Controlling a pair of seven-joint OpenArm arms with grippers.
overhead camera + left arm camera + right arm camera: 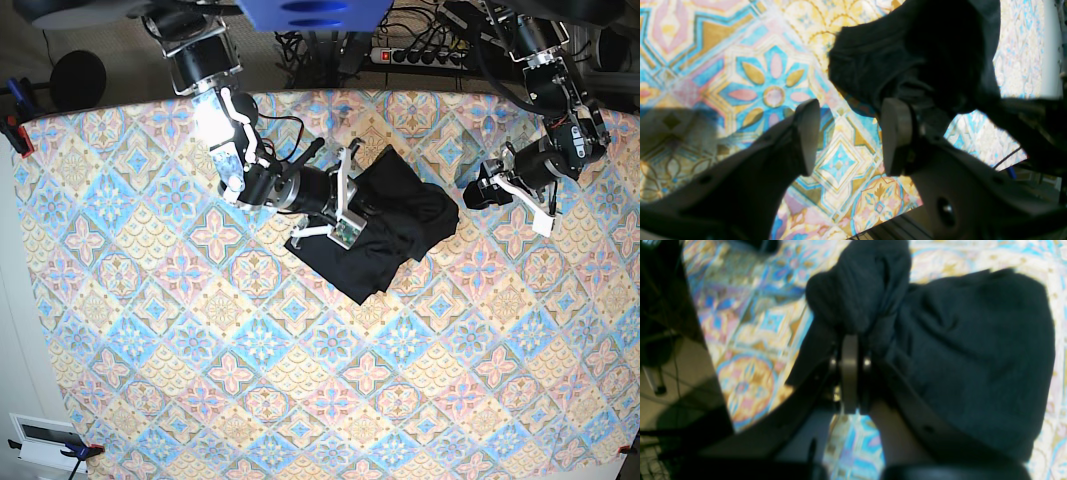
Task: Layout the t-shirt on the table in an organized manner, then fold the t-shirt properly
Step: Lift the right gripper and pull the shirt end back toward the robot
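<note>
Fabric of the t-shirt (385, 225) was lying crumpled in a dark heap on the worktop (200, 400), toward the far edge and a little right of its middle, not yet spread flat. The right gripper (850, 340) had been brought to the heap's left side, and its jaws were seen pressed together on a bunched fold of the black cloth, which swelled out just beyond the tips. This pinch was judged to have been taken so that one part of the garment could be drawn outward and the heap opened up for laying out. The left gripper (848, 133) was held apart from the heap on its right side, jaws part open with only patterned cloth showing between them and nothing gripped; the shirt's edge lay just beyond one jaw tip. It was judged to have been kept ready there for a second hold opposite the first. Which part of the shirt had been pinched could not be told, since the wrist view was blurred. No brand, label or writing could be read on the garment or the worktop covering.
</note>
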